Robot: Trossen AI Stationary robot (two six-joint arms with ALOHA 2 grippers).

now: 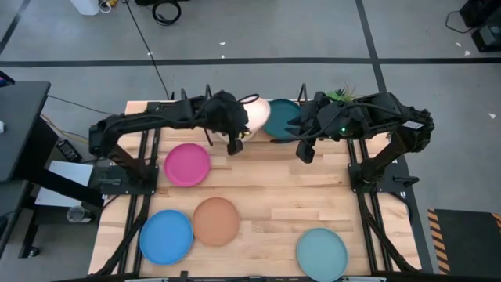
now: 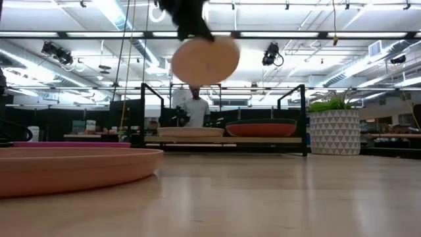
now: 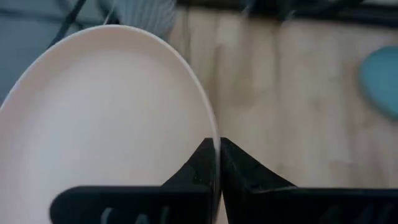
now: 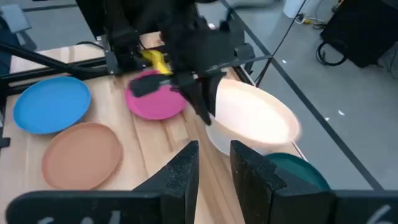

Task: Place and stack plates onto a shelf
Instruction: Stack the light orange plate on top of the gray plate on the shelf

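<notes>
My left gripper (image 1: pixel 233 135) is shut on the cream plate (image 2: pixel 205 60), which it holds high above the left half of the black shelf (image 2: pixel 223 139) at the table's far edge. A grey plate (image 2: pixel 191 131) lies on the shelf's left half. The dark teal plate (image 2: pixel 261 122) lies on the orange-red plate (image 2: pixel 261 130) on its right half. My right gripper (image 1: pixel 305 149) hangs open and empty just in front of the shelf's right half. The magenta (image 1: pixel 188 164), bright blue (image 1: pixel 167 236), peach-tan (image 1: pixel 216 221) and pale aqua (image 1: pixel 322 252) plates lie flat on the table. My left gripper pinches the cream plate's rim (image 3: pixel 214 144) between its two fingers, one finger on each face. The fingers come slanting down from above and the table's left. The plate hangs below them (image 4: pixel 252 118), steeply tilted and clear of the shelf and the grey plate.
A white patterned pot with a green plant (image 2: pixel 334 130) stands right of the shelf. A person (image 2: pixel 194 108) stands in the room beyond the table. Bare wood (image 1: pixel 274 188) lies between the shelf and the loose plates.
</notes>
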